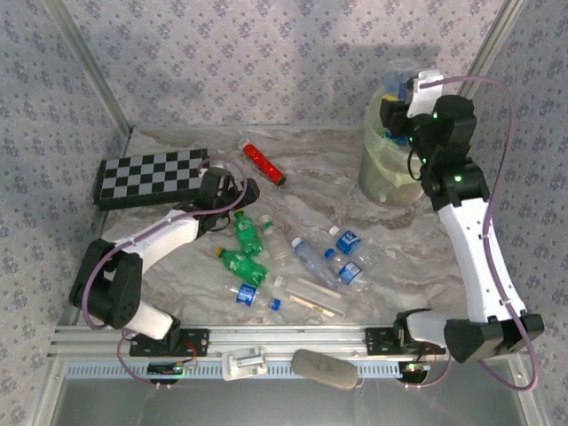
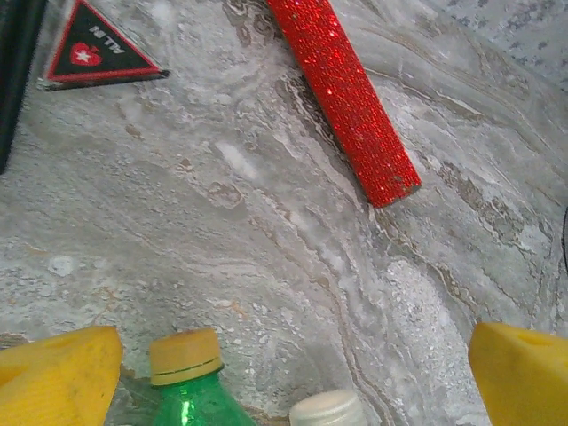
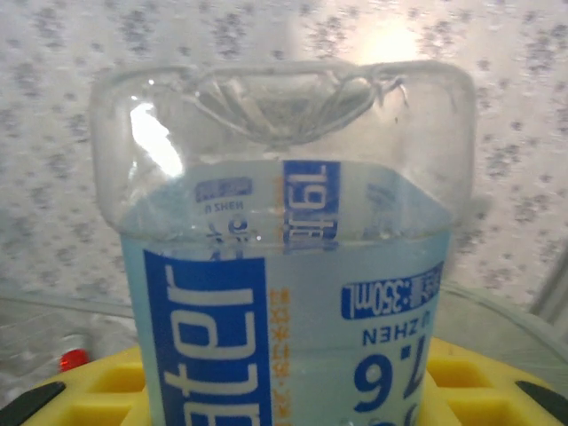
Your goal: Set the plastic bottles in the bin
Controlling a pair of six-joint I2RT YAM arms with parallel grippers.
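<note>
Right gripper [image 1: 410,93] is over the bin [image 1: 386,173], yellow ribbed pads [image 3: 484,373] clamped on 1 clear bottle [image 3: 284,266], base up. Its blue label reads inverted: "ater", "350ml", "ZHEN", "7.6". Bin is round, pale-green, translucent, at the far right of the table [image 1: 408,257], which has a grey marble-look cover.

Loose bottles lie mid-table: 2 green-tinted bottles [image 1: 241,263] w/ yellow caps, approx 6 clear bottles [image 1: 346,241], 3 w/ blue labels; exact no. hard to tell.

Left gripper [image 2: 293,364] hangs above them, jaws wide apart, nothing held. Between its yellow fingers [image 2: 58,377]: 1 green bottle's ridged yellow cap [image 2: 185,355] and 1 white cap [image 2: 328,410].

Also 1 red glitter tube [image 2: 346,98], 1 black-and-white chequered board [image 1: 151,176], 1 black triangular sticker [image 2: 98,49] w/ red border, text illegible.
</note>
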